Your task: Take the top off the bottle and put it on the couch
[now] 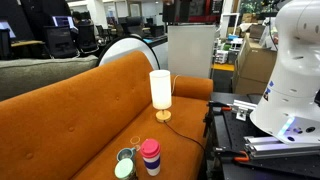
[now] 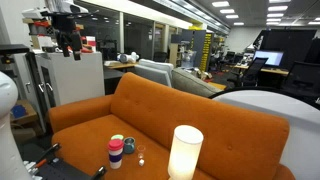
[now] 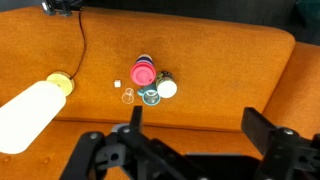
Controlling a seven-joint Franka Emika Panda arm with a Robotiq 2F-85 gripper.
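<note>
The bottle (image 3: pixel 143 72) stands upright on the orange couch seat (image 3: pixel 220 60) with its pink-red top on. It shows in both exterior views (image 1: pixel 150 157) (image 2: pixel 116 151). My gripper (image 3: pixel 200 125) is open and empty, high above the couch and well clear of the bottle. In the wrist view the bottle is above and left of the fingers. In an exterior view the gripper (image 2: pixel 68 35) hangs near the upper left.
A white round piece (image 3: pixel 167 88), a teal mug (image 3: pixel 150 96) and a small clear item (image 3: pixel 128 96) lie beside the bottle. A white lamp (image 1: pixel 160 90) with a cord stands on the seat. The robot's base (image 1: pixel 290 80) stands off the couch's front edge.
</note>
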